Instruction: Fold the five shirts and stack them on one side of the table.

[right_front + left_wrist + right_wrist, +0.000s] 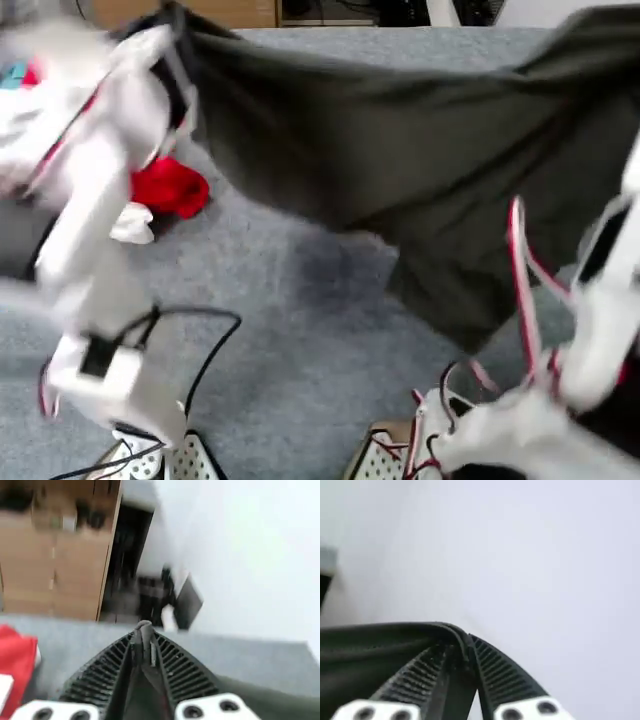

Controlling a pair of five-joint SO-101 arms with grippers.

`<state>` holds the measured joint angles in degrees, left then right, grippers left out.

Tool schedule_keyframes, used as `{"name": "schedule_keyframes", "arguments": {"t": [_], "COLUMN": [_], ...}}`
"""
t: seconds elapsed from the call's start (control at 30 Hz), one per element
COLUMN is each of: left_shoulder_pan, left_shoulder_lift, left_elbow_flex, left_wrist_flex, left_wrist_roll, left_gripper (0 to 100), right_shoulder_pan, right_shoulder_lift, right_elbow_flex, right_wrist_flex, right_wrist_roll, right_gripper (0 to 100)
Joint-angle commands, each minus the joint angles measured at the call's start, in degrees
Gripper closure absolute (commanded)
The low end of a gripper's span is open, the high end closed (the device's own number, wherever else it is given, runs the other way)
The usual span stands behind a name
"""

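High: dark shirt [400,150] hanging stretched across the far side of the table [300,340], lifted at both top corners, lower edge sagging towards the right. Red shirt [172,188] lying crumpled at left, white cloth [132,224] touching it. Near-centre table lying open.
Left wrist: left gripper [144,637] pinching tight on a fold of the dark shirt. Red shirt sitting off to one side on the table, wooden cabinet [50,555] standing beyond the far edge.
Right wrist: right gripper [464,647] clamping closed on the dark shirt's edge, fabric running taut away from it, plain wall [545,555] behind.
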<state>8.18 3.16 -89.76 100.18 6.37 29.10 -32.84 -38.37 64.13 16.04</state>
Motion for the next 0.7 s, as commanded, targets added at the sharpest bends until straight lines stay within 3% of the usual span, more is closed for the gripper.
{"name": "schedule_keyframes", "arguments": {"t": [0.0,0.37,0.67], "left_shoulder_pan": [0.4,0.4,0.4], "left_shoulder_lift": [-12.7,-43.3,-50.5], "left_elbow_flex": [5.7,42.6,59.8], "left_wrist_flex": [0.6,0.5,0.5], "left_wrist_roll": [-1.8,-1.5,-1.4], "left_gripper": [98,98,98], "right_shoulder_pan": [3.1,3.6,3.6], "right_shoulder_lift": [-0.8,-0.9,-0.9], "right_elbow_flex": [-5.7,-17.8,-23.9], "right_wrist_flex": [-2.8,-2.3,-2.2], "right_wrist_roll": [0.8,0.8,0.8], "right_gripper": [99.7,99.7,99.6]}}
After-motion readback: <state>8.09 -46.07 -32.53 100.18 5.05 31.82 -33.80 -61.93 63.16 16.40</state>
